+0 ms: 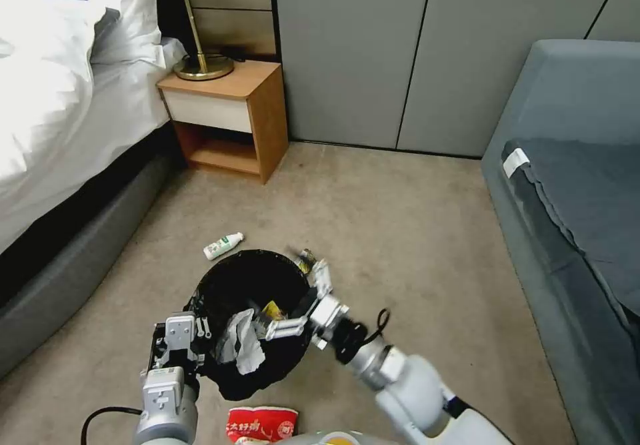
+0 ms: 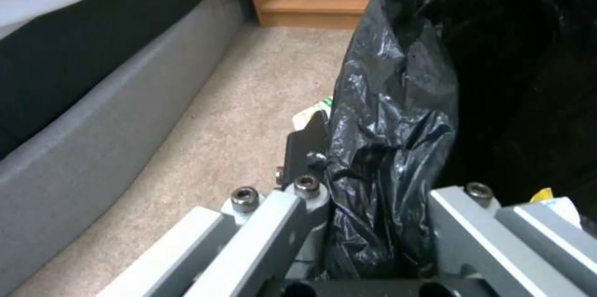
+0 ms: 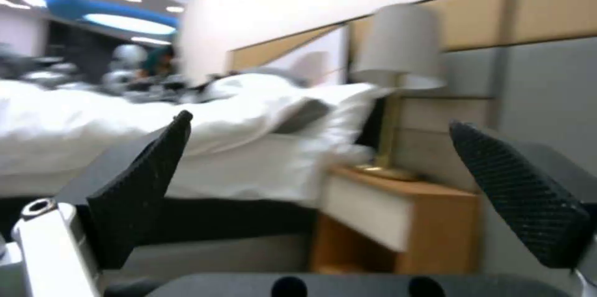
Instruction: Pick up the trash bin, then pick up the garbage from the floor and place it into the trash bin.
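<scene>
The left gripper (image 1: 181, 350) is squeezed tight on the bag-covered rim of the trash bin (image 1: 230, 285) and holds it up. The right gripper (image 1: 297, 302) is wide open over the bin, holding nothing. A white tissue (image 1: 241, 344) and a yellow scrap (image 1: 273, 310) are inside. A small bottle (image 1: 223, 245) just behind the bin and a red wrapper (image 1: 261, 424) in front of it wait on the floor. The nightstand (image 1: 227, 115) stands far behind the bin; nothing blocks the way.

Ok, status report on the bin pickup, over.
Left gripper shut on trash bin rim. Right gripper open over the bin mouth. Bottle on carpet, red wrapper too.
</scene>
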